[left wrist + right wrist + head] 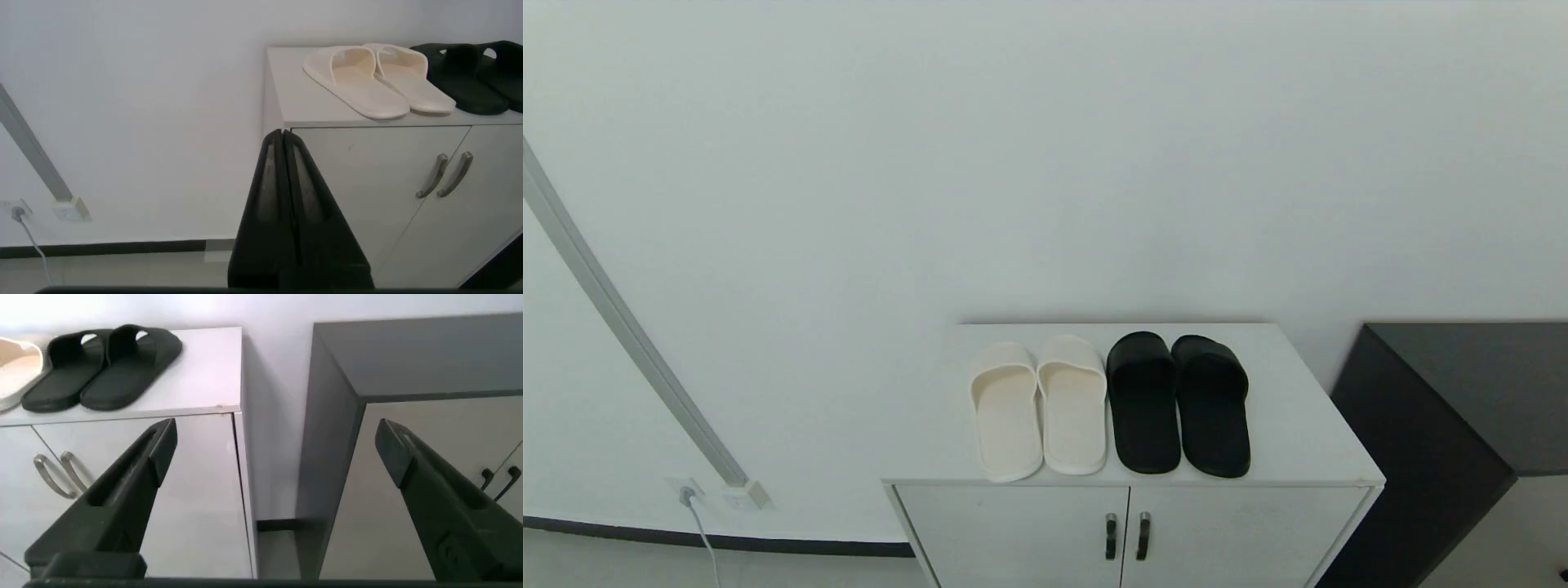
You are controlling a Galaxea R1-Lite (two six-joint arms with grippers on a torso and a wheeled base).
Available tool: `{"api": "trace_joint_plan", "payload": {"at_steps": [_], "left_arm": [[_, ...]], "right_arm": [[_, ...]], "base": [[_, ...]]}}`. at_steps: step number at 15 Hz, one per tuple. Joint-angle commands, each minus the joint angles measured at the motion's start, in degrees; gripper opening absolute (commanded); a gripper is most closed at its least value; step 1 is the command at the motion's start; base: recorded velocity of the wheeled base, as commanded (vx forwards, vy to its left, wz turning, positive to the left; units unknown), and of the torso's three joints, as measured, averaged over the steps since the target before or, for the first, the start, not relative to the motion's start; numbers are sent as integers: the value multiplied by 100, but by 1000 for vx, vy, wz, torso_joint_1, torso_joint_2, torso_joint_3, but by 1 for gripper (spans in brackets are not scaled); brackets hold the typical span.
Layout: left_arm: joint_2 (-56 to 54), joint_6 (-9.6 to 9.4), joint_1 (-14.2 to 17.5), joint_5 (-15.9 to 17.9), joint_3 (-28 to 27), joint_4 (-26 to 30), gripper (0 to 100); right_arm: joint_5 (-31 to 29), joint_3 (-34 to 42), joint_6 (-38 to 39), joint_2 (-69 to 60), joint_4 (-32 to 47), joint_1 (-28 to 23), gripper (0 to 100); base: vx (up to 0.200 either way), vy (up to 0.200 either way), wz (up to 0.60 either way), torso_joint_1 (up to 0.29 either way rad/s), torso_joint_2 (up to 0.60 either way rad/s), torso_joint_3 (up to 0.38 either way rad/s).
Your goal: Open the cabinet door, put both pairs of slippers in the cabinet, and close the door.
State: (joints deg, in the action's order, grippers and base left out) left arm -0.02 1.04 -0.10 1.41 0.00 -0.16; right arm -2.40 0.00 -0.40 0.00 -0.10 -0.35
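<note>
Left hand: closed, its two black fingers pressed flat together with nothing between them; it sits in front of the white cabinet's left front corner, apart from it.
Right hand: open, fingers spread wide and empty; between them show the white cabinet's right side and a dark cabinet just beside it.
White cabinet: stands against a pale wall; both doors are shut.
Door handles: two dark upright bars, side by side where the doors meet.
White slippers: a pair on the left half of the cabinet top, toes toward the wall, heels at the front edge.
Black slippers: a pair just to the right of the white pair, lying the same way.
Wall socket: low on the wall, left of the cabinet, with a cable plugged in.
</note>
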Motion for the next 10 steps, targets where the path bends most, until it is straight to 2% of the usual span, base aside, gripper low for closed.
{"api": "trace_joint_plan", "payload": {"at_steps": [1, 2, 3, 4, 5, 7, 10], "left_arm": [[2, 2, 1, -1, 0, -2, 0], [2, 2, 1, -10, 0, -2, 0], [2, 2, 1, -18, 0, -2, 0], [2, -7, 1, -18, 0, -2, 0], [2, -25, 1, -36, 0, -2, 0], [2, -16, 1, -27, 0, -2, 0], [2, -25, 1, -18, 0, -2, 0]], "right_arm": [[20, 0, -109, 0, -17, 0, 100], [38, -9, -136, 0, -87, 0, 100], [100, -642, 75, 158, -403, 62, 100], [82, -1582, 638, 835, -333, 194, 100], [108, -1749, 559, 1283, -43, 220, 100], [337, -1477, 5, 1696, 388, 290, 100], [794, -1441, -4, 2927, 388, 369, 100]], "base": [[0, 0, 0, 0, 0, 0], [0, 0, 0, 0, 0, 0], [0, 0, 0, 0, 0, 0], [0, 0, 0, 0, 0, 0], [0, 0, 0, 0, 0, 0], [0, 0, 0, 0, 0, 0], [0, 0, 0, 0, 0, 0]]}}
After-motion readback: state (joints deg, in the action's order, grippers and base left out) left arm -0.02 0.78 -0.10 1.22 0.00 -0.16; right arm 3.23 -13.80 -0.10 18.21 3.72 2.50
